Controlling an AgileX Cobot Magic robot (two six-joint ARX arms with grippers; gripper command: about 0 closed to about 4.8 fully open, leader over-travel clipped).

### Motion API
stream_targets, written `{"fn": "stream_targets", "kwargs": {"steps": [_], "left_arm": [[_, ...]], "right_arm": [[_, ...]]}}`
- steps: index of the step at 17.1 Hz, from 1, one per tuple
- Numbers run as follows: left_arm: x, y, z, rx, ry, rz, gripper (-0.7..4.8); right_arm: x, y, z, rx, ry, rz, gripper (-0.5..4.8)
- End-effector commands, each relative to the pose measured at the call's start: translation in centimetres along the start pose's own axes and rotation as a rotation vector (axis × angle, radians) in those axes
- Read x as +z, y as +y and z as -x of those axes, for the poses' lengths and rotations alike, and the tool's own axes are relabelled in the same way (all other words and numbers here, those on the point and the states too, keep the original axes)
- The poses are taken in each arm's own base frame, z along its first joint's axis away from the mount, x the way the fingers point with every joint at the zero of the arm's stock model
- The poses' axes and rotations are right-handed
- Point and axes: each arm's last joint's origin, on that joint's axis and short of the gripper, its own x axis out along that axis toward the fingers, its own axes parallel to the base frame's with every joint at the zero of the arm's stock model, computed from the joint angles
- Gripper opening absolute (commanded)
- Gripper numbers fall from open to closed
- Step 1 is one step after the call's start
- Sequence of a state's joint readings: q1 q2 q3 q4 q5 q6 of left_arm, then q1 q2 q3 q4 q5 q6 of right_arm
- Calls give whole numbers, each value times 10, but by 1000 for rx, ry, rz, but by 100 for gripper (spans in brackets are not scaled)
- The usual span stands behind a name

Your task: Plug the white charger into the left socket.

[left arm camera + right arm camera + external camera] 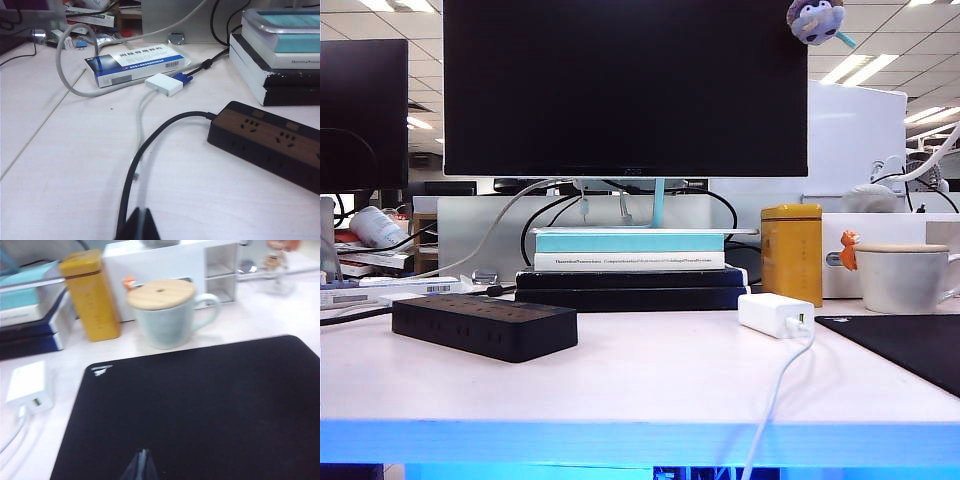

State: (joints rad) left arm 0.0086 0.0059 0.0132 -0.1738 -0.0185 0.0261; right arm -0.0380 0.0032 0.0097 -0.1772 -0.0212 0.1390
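You had both arms pulled back at the near edge, neither showing in the exterior view. The right gripper (142,465) sat clenched and empty above the near edge of the black mat (200,410); the left gripper (139,225) was likewise clenched on nothing, over the power strip's black cable (150,145).

The white charger (30,386) lay flat on the table just off the mat's far-left corner, at about ten o'clock from your right gripper, its long axis running roughly near-to-far, its cable (775,395) trailing toward the near edge. In the exterior view the charger (775,314) sat right of centre, so I judged your right arm the nearer one. The power strip (483,326) lay well apart at the charger's nine o'clock; the left socket (250,123) showed at two o'clock from your left gripper.

The charger's prongs were hidden. The strip's near end was cut off in the left wrist view.
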Motion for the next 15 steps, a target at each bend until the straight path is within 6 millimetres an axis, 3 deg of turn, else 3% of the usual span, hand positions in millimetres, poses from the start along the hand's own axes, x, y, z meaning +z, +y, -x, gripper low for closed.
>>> {"fn": "stream_targets", "kwargs": {"steps": [1,5,8,10,15], "left_arm": [[-1,0,0,4,5,0,-4],[-1,0,0,5,4,0,-4],[3,0,0,1,-26,76,-4],[18,1,5,-8,-80,242,-4],[64,2,18,-15,-217,247,-4]], "right_arm": [[-2,0,-1,18,7,68,-1],[-2,0,-1,19,6,91,-1],[2,1,0,23,-20,-43,-1],[18,3,6,32,-65,-92,-2],[72,11,27,49,-175,-86,-2]]}}
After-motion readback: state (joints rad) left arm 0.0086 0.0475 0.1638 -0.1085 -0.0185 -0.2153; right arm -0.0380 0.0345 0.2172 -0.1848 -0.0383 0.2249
